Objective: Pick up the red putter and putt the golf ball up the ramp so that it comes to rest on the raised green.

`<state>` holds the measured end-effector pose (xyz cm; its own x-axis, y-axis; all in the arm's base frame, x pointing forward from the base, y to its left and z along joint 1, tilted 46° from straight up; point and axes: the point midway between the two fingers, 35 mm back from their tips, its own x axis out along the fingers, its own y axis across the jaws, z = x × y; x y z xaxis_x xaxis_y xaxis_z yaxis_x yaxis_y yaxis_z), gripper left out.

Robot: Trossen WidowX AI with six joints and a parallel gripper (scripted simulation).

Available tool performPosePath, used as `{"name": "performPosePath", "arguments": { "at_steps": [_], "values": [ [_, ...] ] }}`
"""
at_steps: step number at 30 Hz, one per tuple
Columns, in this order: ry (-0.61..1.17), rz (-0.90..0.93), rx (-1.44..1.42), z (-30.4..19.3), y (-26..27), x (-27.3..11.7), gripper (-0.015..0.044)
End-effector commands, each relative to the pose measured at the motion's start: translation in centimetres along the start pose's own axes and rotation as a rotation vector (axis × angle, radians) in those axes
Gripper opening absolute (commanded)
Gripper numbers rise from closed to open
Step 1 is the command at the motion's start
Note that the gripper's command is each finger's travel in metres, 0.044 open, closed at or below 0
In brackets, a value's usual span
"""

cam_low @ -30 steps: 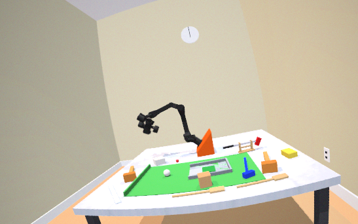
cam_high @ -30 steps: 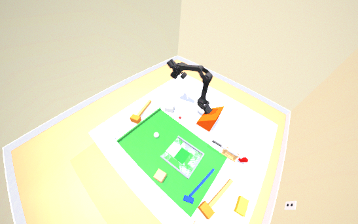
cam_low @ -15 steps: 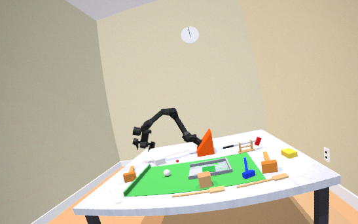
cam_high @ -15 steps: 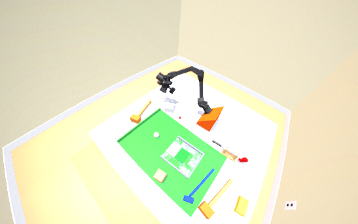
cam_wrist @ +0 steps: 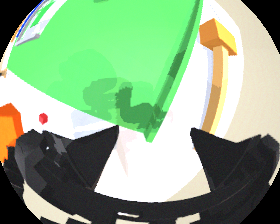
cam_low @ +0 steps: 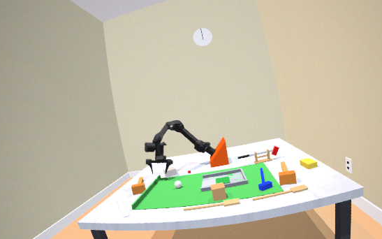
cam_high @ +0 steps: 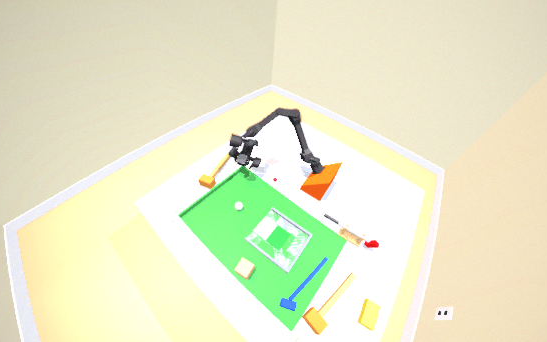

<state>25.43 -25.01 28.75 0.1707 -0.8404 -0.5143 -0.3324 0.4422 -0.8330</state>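
The red putter's head (cam_high: 372,244) (cam_low: 275,150) is at the far right, with its shaft on a small wooden rack (cam_high: 351,237) (cam_low: 262,160) and its black grip (cam_high: 331,219) (cam_low: 244,156) toward the arm's base. The white golf ball (cam_high: 239,205) (cam_low: 177,184) lies on the green mat (cam_high: 209,215) (cam_low: 156,200) (cam_wrist: 141,40). The green square (cam_high: 279,238) (cam_low: 223,180) sits inside a grey-walled frame on the mat. My gripper (cam_high: 245,161) (cam_low: 159,172) (cam_wrist: 155,129) is open and empty, pointing down above the mat's back left corner, far from the putter.
An orange wedge (cam_high: 321,182) (cam_low: 220,155) stands by the arm's base. A tiny red cube (cam_high: 275,179) (cam_low: 189,171) (cam_wrist: 43,118) lies behind the mat. A blue mallet (cam_high: 288,304) (cam_low: 265,185), a tan block (cam_high: 244,268) (cam_low: 218,192), orange mallets and a yellow block (cam_high: 369,314) (cam_low: 309,163) are around.
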Motion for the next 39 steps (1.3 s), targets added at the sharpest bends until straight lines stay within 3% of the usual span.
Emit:
{"name": "performPosePath", "arguments": {
  "at_steps": [1, 8, 20, 27, 34, 39],
  "values": [
    [-0.105, 0.067, -0.059, 4.6, 2.7, -0.3, 0.044],
    [-0.245, 0.173, -0.226, 13.2, 8.8, -1.7, 0.044],
    [-0.421, 0.359, -0.637, 24.1, 26.6, -9.3, 0.044],
    [-0.438, 0.418, -0.903, 24.4, 38.3, -14.3, 0.044],
    [-0.39, 0.416, -1.166, 20.6, 49.3, -17.7, 0.044],
    [-0.373, 0.407, -1.217, 19.4, 51.6, -18.2, 0.044]
  ]
}}
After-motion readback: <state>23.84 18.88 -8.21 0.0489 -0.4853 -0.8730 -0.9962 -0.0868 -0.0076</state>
